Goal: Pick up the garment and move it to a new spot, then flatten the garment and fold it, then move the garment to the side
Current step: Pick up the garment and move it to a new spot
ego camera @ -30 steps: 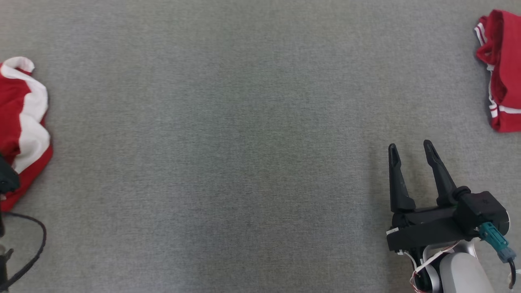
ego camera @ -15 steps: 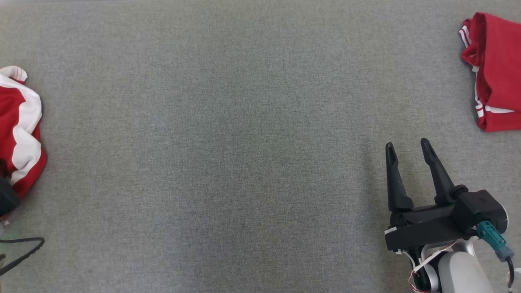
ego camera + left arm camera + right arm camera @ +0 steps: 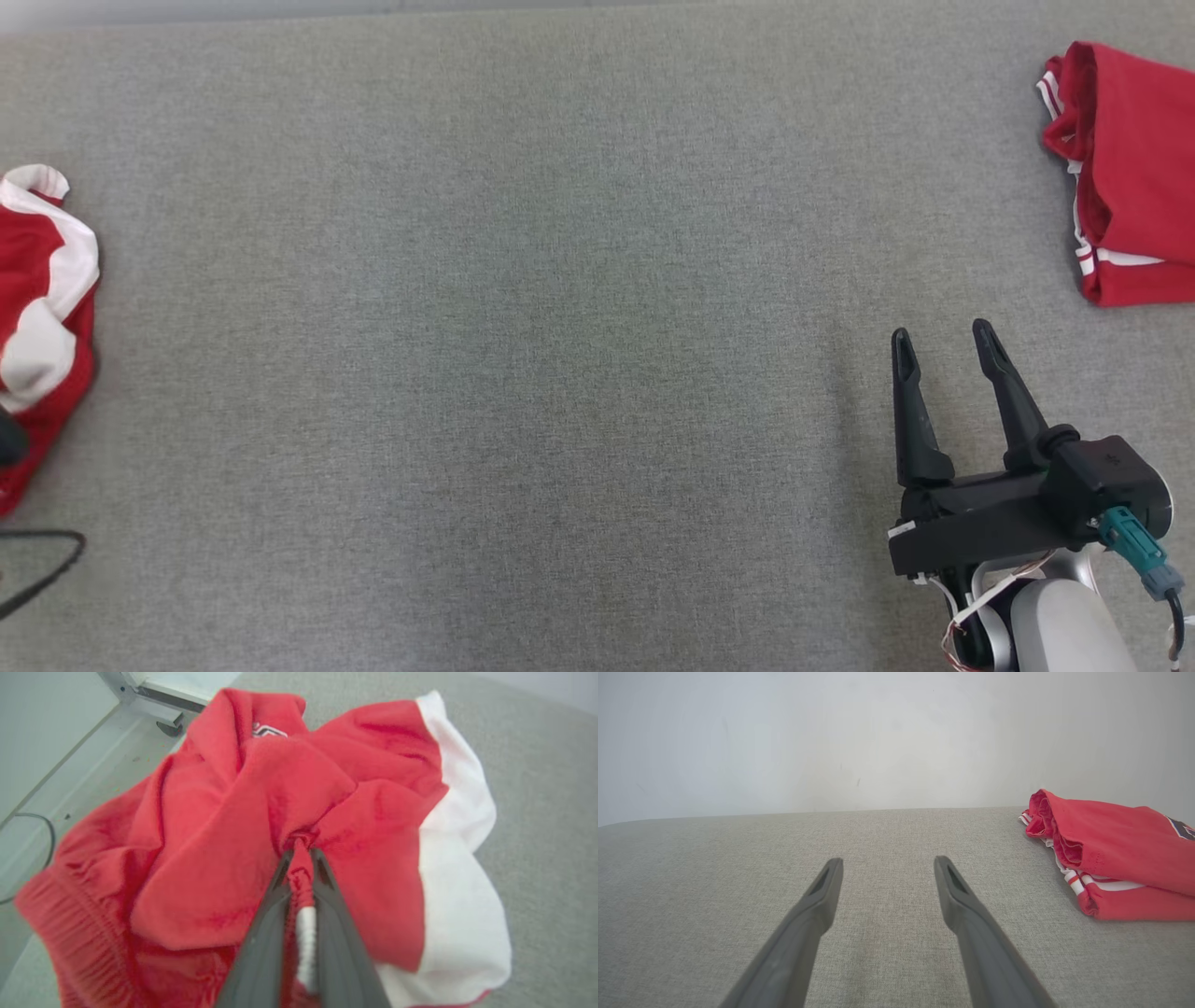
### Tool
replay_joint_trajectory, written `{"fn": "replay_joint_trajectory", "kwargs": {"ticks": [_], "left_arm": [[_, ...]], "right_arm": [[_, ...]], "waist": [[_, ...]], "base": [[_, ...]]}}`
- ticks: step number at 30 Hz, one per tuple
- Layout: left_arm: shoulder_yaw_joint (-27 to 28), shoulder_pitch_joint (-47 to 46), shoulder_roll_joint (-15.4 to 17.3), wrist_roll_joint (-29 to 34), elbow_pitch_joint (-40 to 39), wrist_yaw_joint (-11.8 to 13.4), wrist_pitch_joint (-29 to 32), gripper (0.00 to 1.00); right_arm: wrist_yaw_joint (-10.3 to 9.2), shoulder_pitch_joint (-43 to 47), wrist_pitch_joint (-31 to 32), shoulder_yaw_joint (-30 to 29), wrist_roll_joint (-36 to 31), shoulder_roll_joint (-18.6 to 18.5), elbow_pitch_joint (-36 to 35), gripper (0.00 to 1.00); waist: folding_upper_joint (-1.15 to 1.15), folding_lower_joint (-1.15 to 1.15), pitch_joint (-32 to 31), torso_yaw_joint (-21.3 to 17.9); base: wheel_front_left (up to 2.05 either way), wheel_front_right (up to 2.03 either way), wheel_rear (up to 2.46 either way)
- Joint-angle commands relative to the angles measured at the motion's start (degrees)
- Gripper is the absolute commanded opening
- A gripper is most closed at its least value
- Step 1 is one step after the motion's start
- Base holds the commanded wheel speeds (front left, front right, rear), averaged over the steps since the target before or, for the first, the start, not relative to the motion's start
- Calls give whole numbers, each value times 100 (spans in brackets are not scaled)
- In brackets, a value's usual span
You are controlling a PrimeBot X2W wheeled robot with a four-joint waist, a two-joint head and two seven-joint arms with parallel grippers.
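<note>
Head view: the garment lies crumpled at the table's left edge; my right hand is spread and empty at the table's near right.

Left wrist view reveals the grip: my left hand is clenched on a thin red pleat, perhaps the waistband. So little cloth could slip free on lifting.

Right wrist view adds the folded red pile, far right on the table.

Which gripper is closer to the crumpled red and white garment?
Left. The left gripper is pinching a fold of the crumpled red and white garment. The right gripper sits open, far across the grey fabric surface from it.
</note>
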Motion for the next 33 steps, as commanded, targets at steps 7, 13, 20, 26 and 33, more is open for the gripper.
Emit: {"fn": "replay_joint_trajectory", "kwargs": {"ticks": [7,13,20,26,33], "left_arm": [[-185,-276,136,270,-663,-91,-1451,0],[-435,-557,171,428,-1383,-200,-1984,0],[-839,-926,15,470,-2481,-306,-1838,0],[-1373,-1245,-350,486,-3420,-342,-1338,0],[-2040,-1553,-962,356,-3975,-398,-959,0]], "right_arm": [[-15,88,-118,24,88,82,133,100],[-15,131,-259,41,194,124,446,100],[-15,77,-481,121,365,212,874,100],[-15,55,-646,178,496,265,1166,100],[-15,-35,-743,325,727,287,1402,100]], "waist": [[0,0,-269,57],[0,0,-500,28],[0,0,-681,-289],[0,0,-788,-724],[0,0,-806,-1365]], "base": [[0,0,0],[0,0,0],[0,0,0],[0,0,0],[0,0,0]]}}
